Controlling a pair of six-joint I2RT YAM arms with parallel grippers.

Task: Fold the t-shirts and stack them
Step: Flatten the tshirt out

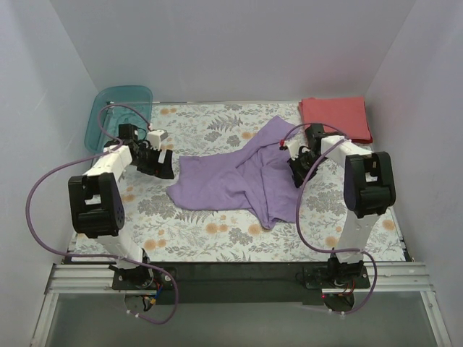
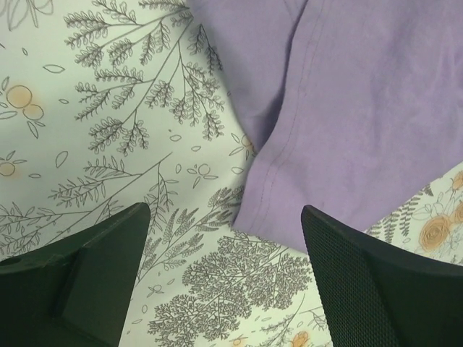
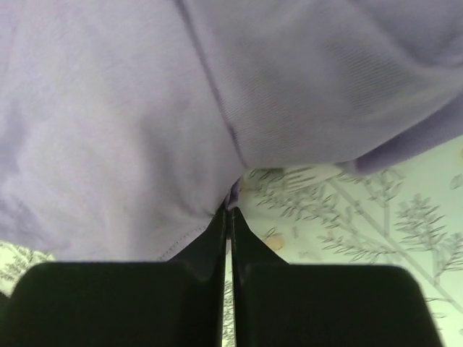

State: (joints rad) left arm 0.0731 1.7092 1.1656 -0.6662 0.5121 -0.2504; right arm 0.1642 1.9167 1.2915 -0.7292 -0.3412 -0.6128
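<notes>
We see the lavender t-shirt (image 1: 231,181) lying unfolded and wrinkled around the middle of the counter (image 1: 210,242). It is plain soft cloth. One part reaches toward the far edge and another part toward the near edge. On its left side a stitched hem lies flat on the counter. Its right side is pinched between the closed fingers of the right gripper (image 3: 228,210). The coral-red t-shirt (image 1: 336,118) lies folded into a flat rectangle in the far right corner and does not touch the lavender one.

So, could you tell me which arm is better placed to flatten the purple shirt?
Probably right: the right gripper is shut on the purple shirt, while the left gripper hangs open over its corner, holding nothing.
</notes>
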